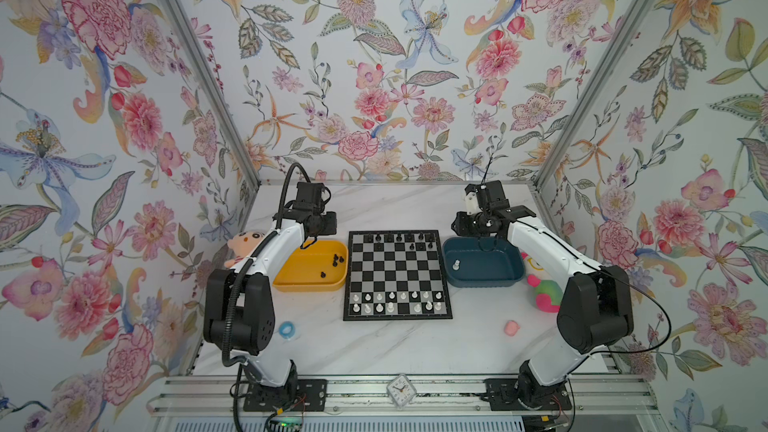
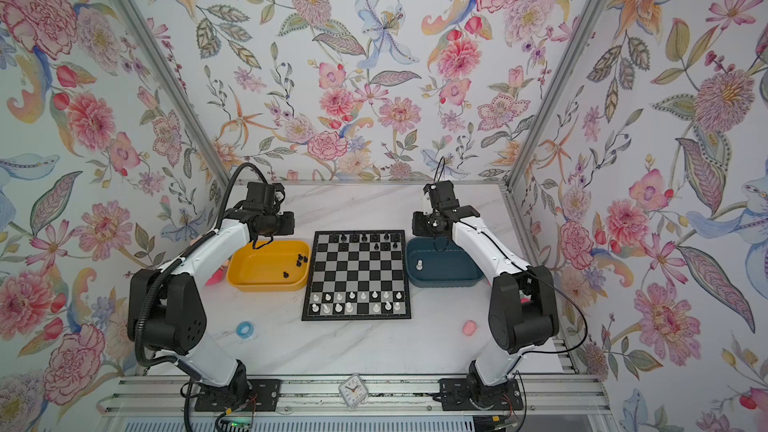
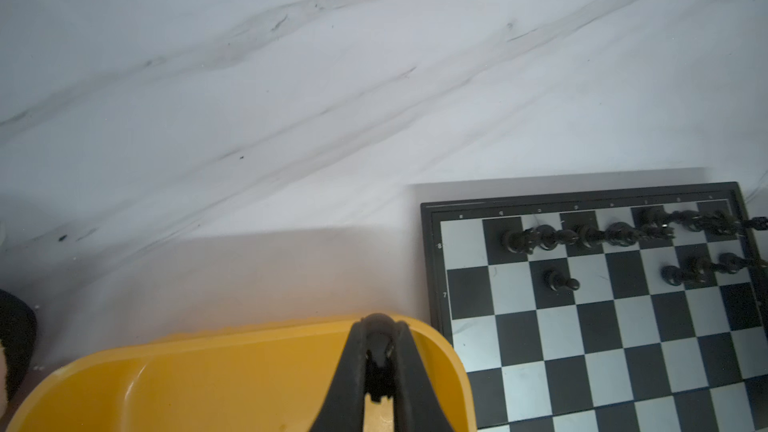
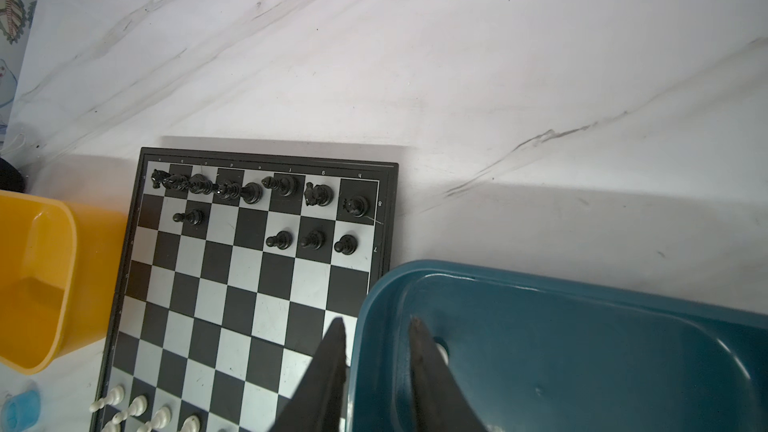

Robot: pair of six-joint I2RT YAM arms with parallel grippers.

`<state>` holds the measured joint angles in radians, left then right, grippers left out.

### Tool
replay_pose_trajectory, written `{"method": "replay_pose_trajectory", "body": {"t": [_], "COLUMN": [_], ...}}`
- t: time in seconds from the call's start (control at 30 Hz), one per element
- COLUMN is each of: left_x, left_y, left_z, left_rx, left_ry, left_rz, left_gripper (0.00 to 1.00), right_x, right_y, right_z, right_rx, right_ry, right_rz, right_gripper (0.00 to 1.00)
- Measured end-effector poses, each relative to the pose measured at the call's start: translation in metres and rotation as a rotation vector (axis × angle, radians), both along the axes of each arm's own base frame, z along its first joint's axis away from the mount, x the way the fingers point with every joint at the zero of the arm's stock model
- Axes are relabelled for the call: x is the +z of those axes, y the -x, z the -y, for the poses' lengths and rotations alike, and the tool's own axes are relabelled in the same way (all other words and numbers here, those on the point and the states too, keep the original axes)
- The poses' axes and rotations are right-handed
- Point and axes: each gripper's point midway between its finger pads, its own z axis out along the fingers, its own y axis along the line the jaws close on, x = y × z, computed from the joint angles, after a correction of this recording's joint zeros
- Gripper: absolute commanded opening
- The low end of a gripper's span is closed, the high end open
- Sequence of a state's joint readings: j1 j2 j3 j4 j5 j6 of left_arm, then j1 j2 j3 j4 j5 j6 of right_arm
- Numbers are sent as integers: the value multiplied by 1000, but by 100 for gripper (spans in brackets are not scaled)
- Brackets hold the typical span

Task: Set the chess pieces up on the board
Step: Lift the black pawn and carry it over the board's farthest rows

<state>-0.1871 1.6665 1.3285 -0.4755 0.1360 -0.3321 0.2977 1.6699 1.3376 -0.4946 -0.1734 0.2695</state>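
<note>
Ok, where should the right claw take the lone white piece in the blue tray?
Pinch the white piece by its slim upper stem, from above: it seems to stand upright close to a side wall of the blue tray, so a sideways approach could hit the rim.

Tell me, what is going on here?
Two robot arms are setting up a chessboard. White pieces fill most of the near rows; the black pieces on the far rows are fewer. The left tool, over the yellow tray, is shut, apparently on a black piece. The right tool hangs open over the blue tray, where one white piece lies.
</note>
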Motion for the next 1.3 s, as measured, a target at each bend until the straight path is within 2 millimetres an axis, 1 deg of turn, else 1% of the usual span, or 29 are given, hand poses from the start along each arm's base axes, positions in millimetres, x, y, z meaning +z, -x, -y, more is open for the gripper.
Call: {"method": "replay_pose_trajectory", "body": {"t": [0.07, 0.13, 0.2, 0.3, 0.37, 0.5, 0.6, 0.73, 1.03, 1.17, 1.3], "left_x": [15, 24, 25, 12, -4, -33, -48, -61, -76, -86, -91], "left_y": [-7, -15, -21, -26, -26, -23, -22, -23, -31, -30, -30], "left_z": [11, 23, 36, 55, 65, 77, 81, 84, 87, 86, 85], "left_rx": [-24, -52, -81, -120, -141, -168, -177, -181, -180, -178, -177], "left_ry": [-6, -8, -12, -21, -29, -44, -52, -59, -67, -77, -82], "left_rz": [30, 50, 53, 24, -12, -79, -114, -139, -162, -186, -198], "left_gripper": [5, 5, 5, 5, 4, 4, 4, 4, 3, 3, 3], "right_x": [0, 0, -2, -4, -5, -6, -7, -8, -7, -7, -7], "right_y": [1, 3, 5, 7, 8, 8, 7, 7, 7, 6, 6], "right_z": [0, 1, 1, 2, 2, 2, 3, 4, 2, 3, 3], "right_rx": [2, 1, 2, 3, 5, 3, 0, -2, 5, 6, 4], "right_ry": [-5, -7, -8, -14, -18, -27, -32, -35, -45, -51, -51], "right_rz": [6, 7, 4, 1, -1, 0, 0, -2, 0, 1, 1], "right_gripper": [28, 28, 28, 28, 27, 27, 27, 26, 26, 26, 26]}}
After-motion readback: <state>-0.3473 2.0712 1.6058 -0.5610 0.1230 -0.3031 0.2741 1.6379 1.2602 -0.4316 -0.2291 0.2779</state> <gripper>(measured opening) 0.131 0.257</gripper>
